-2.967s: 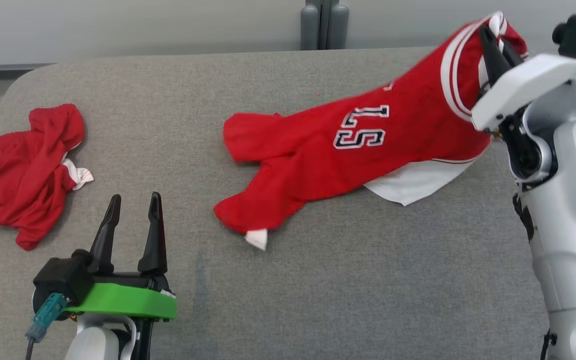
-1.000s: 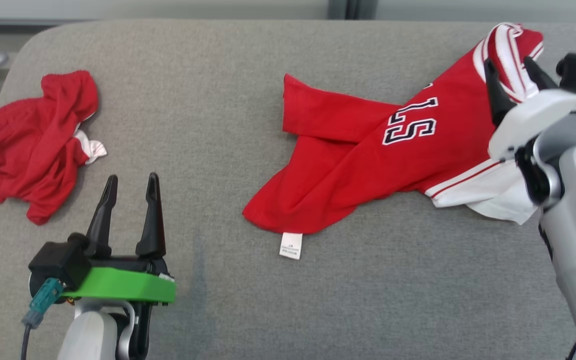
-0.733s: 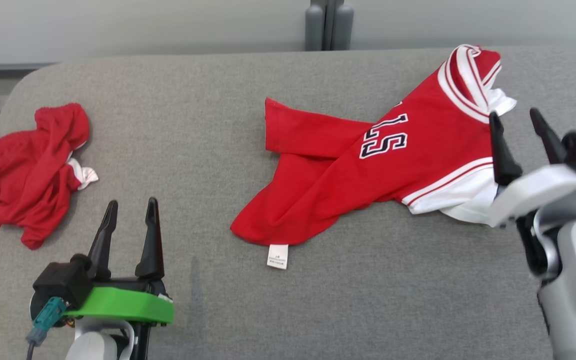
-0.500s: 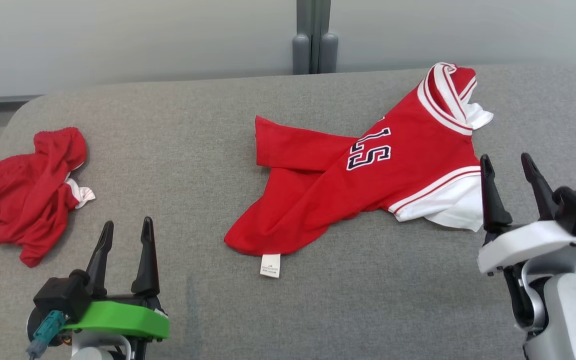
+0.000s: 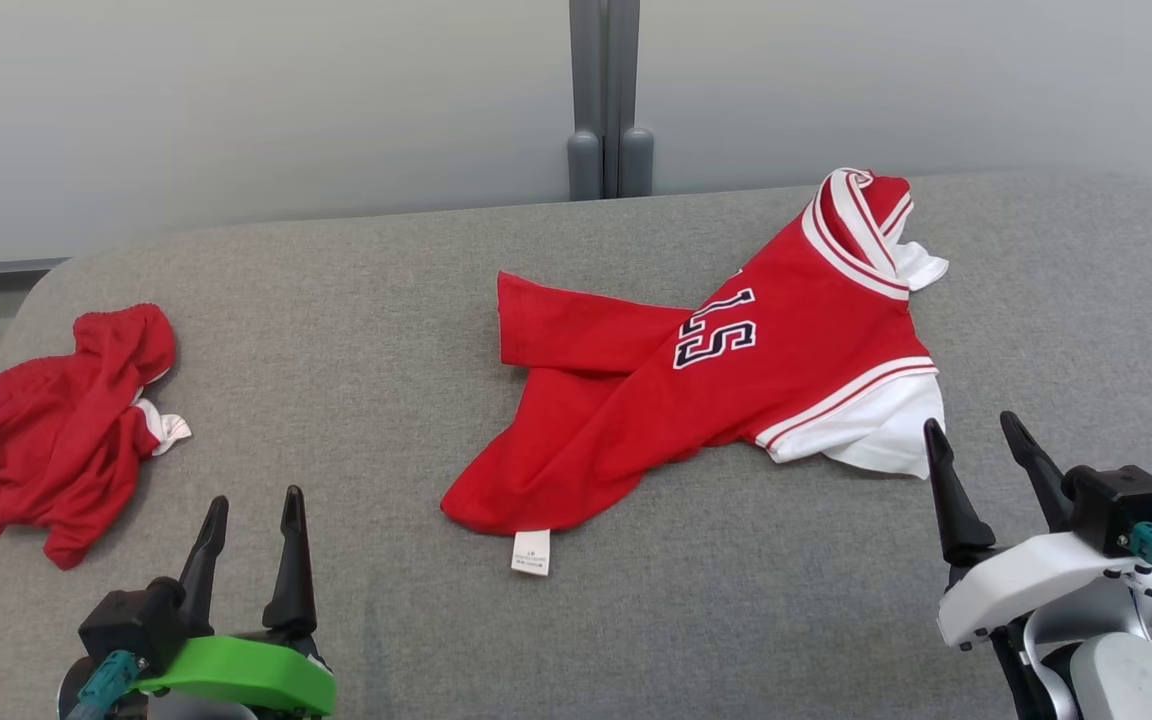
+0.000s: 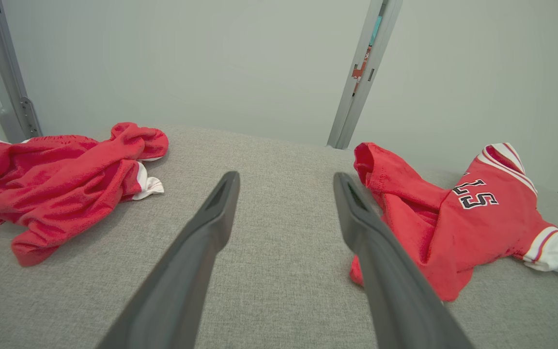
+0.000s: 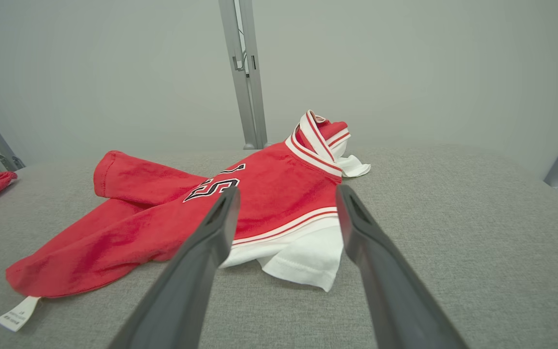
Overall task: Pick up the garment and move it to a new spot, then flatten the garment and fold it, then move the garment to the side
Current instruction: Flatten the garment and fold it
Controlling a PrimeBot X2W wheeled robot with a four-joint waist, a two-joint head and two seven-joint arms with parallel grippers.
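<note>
Jersey (image 5: 786, 350) — lying crumpled on surface (image 5: 386, 290); left hand (image 5: 254, 500), right hand (image 5: 971, 428) both gaping, empty. Risk: pinching doubled layers, worsening creases.

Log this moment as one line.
left claw: open, empty | right claw: open, empty | jersey: rumpled on table, not yet flattened | second red garment: table's left end

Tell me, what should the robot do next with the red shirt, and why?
Probably move the right hand forward to the white sleeve and start spreading the red shirt flat: it lies bunched, doubled over, and that open, empty hand is nearest.
</note>
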